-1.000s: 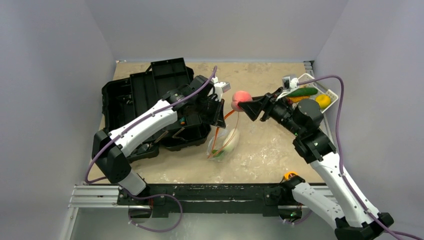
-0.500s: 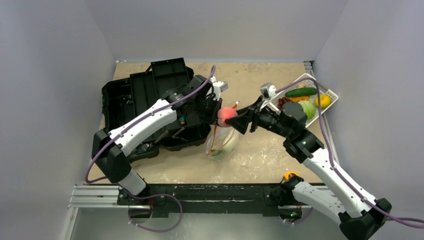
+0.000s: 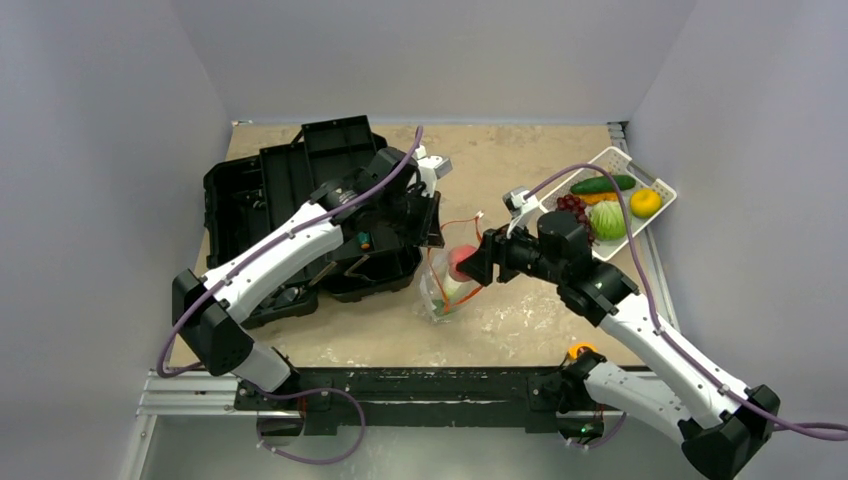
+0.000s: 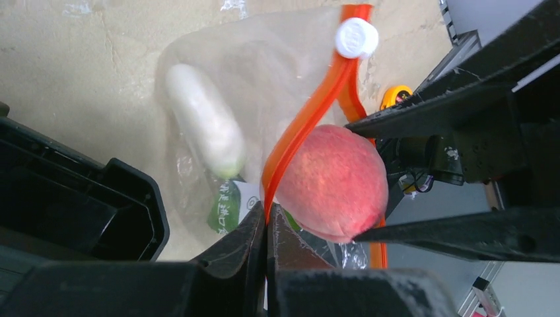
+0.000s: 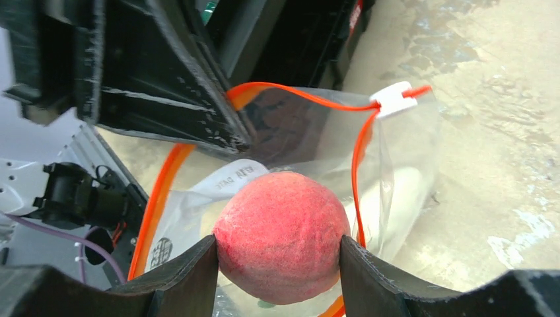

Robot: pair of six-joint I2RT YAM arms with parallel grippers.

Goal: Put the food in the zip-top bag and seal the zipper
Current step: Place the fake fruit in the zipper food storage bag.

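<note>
The sandy surface (image 3: 520,160) has bare room along its far side and between the bag and the white basket (image 3: 662,186) at the right edge. The open black toolbox (image 3: 270,190) fills the left part, its near corner just beside the bag.

The zip-top bag (image 3: 438,300) stands mid-surface with its mouth held up and open. The basket holds the cabbage (image 3: 607,220), grapes (image 3: 572,205), cucumber (image 3: 602,184) and lemon (image 3: 646,202).

The right tool (image 5: 279,254) is spread to the width of the pink-red fruit (image 5: 280,234) and clamps it from both sides. The fruit sits at the bag's mouth, between the two runs of the zipper (image 4: 307,112).

The left tool (image 4: 267,221) is pinched tight on the zipper, right against the fruit.

A white radish (image 4: 201,129) lies inside the bag, low on the side away from the toolbox. The white slider (image 4: 356,37) sits at the far end of the zipper.
</note>
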